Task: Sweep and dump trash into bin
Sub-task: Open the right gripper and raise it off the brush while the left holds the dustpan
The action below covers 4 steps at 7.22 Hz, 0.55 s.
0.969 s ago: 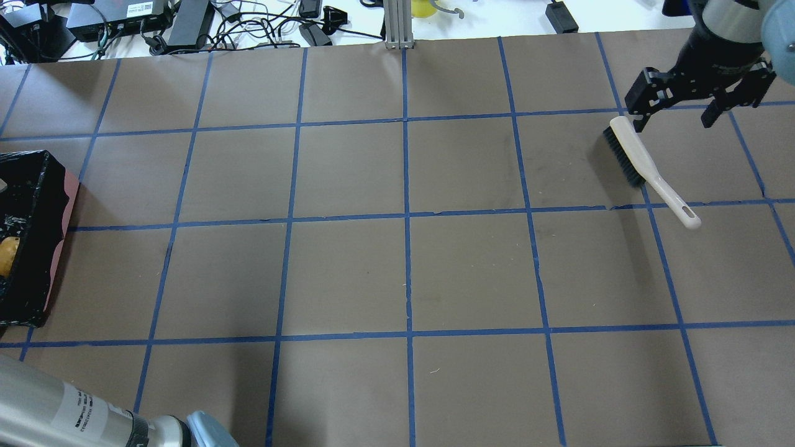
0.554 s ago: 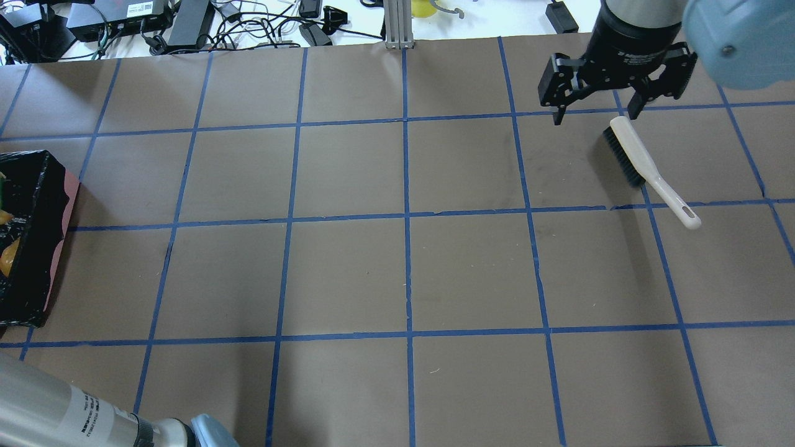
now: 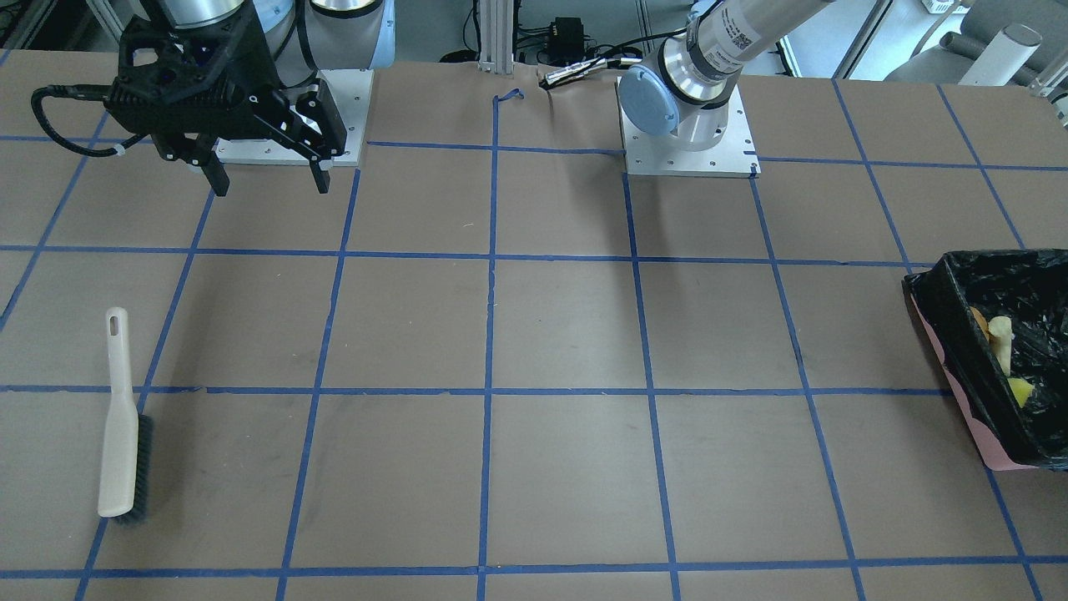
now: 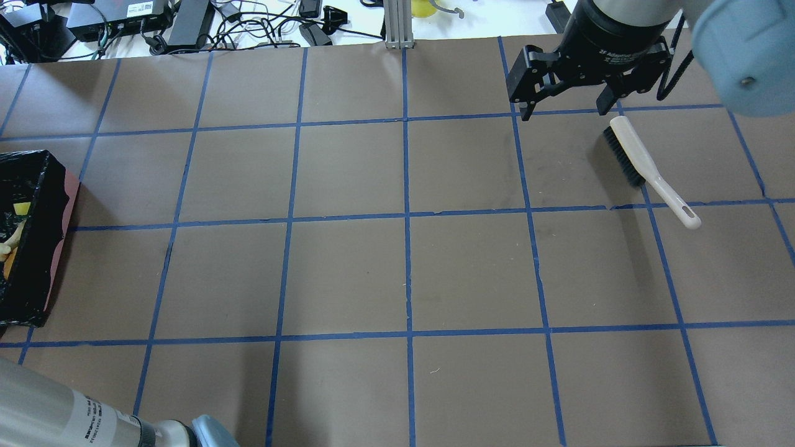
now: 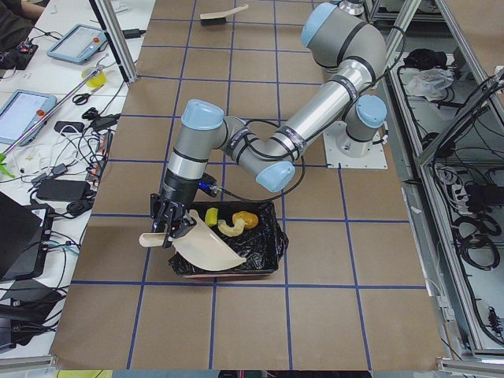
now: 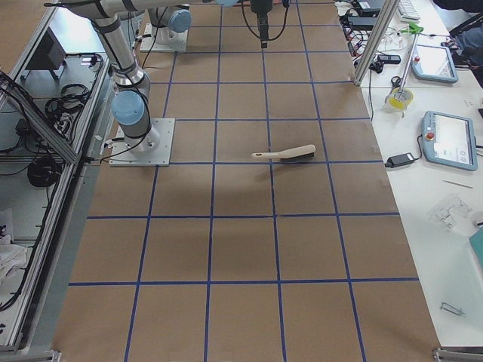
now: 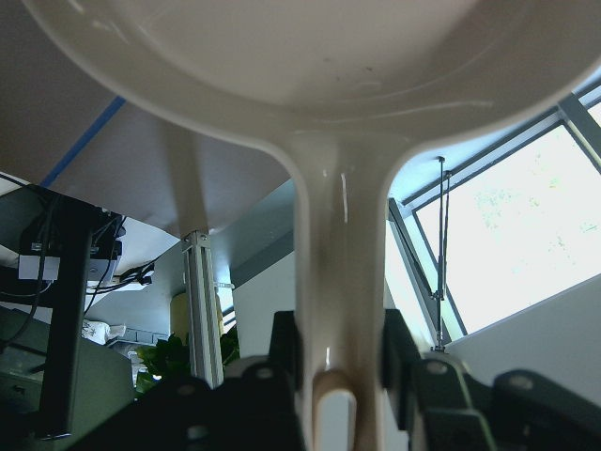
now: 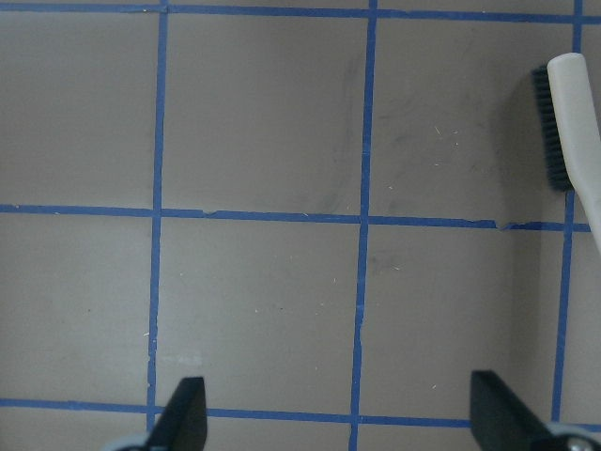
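Observation:
The bin point(image 5: 268, 252), pink with a black bag, stands at the table's left end; it also shows in the front view point(image 3: 941, 330) and the overhead view point(image 4: 59, 248). Inside lie the yellow sponge point(image 5: 211, 215), the tan croissant point(image 5: 231, 228) and the yellow-brown potato point(image 5: 246, 217). My left gripper point(image 5: 169, 232) is shut on the handle of the beige dustpan point(image 5: 209, 248), held tilted over the bin; the handle point(image 7: 340, 244) sits between the fingers. My right gripper point(image 4: 565, 112) is open and empty above the table, just beyond the brush point(image 4: 646, 164).
The beige brush with dark bristles lies flat on the table point(image 3: 117, 417), also seen from the right point(image 6: 290, 154) and in the right wrist view point(image 8: 573, 122). Cables and electronics point(image 4: 155, 25) line the table's far edge. A metal post point(image 4: 397, 25) stands there.
My right gripper has moved left along the far side of the table, past the brush head, staying open. More trash shows in the bin in the overhead view.

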Each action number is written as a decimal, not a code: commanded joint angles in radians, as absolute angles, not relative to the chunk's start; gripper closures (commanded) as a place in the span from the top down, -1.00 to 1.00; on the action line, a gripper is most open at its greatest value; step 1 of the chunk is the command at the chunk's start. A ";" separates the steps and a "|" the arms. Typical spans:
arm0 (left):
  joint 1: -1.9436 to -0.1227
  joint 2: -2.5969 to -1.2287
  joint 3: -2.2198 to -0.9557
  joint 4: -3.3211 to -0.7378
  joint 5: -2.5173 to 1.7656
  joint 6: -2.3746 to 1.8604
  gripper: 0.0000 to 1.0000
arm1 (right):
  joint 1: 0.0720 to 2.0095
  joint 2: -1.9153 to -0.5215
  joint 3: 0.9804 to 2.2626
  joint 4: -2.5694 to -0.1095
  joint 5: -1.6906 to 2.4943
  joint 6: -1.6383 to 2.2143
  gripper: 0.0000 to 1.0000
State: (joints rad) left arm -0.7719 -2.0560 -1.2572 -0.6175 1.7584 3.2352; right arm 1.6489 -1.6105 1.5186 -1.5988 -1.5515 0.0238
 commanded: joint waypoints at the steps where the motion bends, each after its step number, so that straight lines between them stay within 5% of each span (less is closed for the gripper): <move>1: -0.773 -2.054 -1.243 -0.623 1.764 3.243 -1.00 | 1.649 -1.631 1.540 -1.578 -1.545 -0.001 1.00; 4: -0.828 -2.056 -1.122 -0.862 1.769 3.104 -1.00 | 1.648 -1.626 1.543 -1.607 -1.546 -0.003 1.00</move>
